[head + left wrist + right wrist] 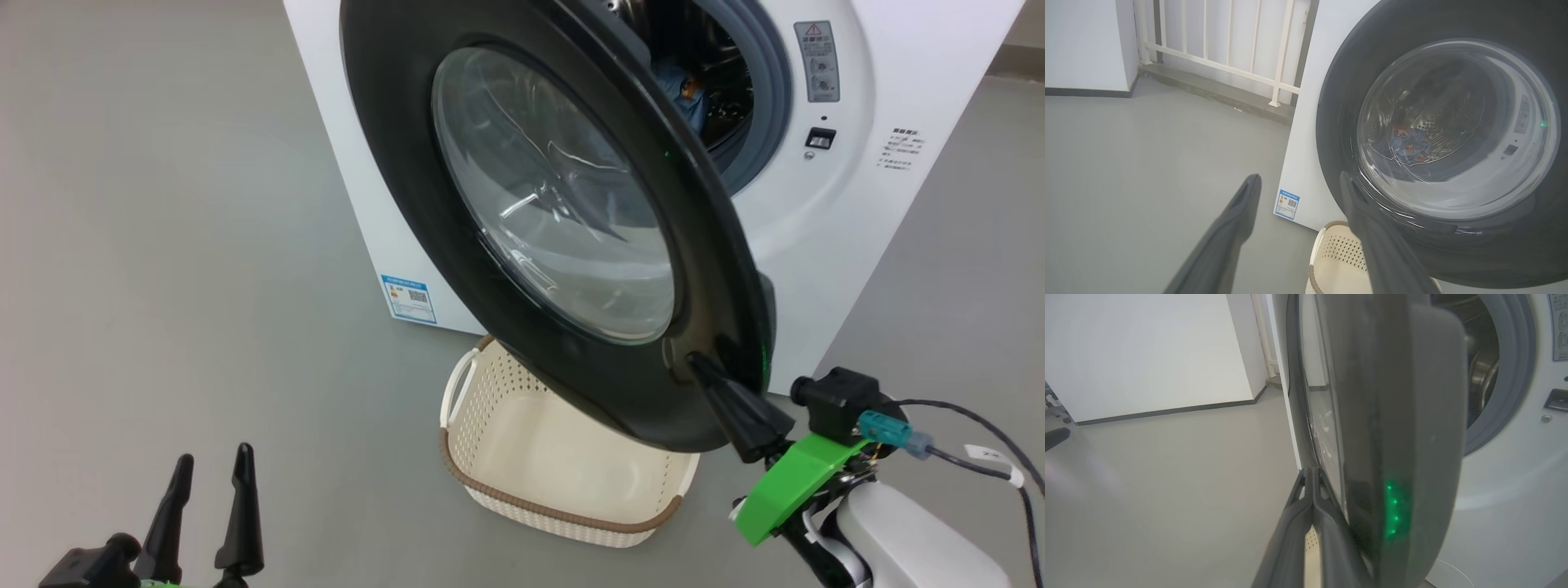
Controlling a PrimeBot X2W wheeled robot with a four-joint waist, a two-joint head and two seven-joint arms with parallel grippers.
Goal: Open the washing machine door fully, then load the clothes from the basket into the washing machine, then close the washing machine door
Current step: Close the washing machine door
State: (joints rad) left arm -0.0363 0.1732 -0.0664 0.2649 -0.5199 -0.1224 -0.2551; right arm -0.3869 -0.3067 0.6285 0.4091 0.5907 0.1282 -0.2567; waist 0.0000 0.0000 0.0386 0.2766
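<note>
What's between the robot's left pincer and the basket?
Just bare grey floor. Nothing lies between the left pincer and the basket, as the head view shows.

A bare laundry corner, in a home or a test room.
A white front-loading washing machine (pixel 857 245) stands on a smooth grey floor (pixel 163 245) with a cream basket (pixel 490 400) before it. Plain white walls (pixel 1147 347) with a dark skirting (pixel 1167 412) close the space. A white railing (pixel 1220 66) on a low kerb runs beside the machine, perhaps a balcony edge, though that view is too narrow to tell.
</note>
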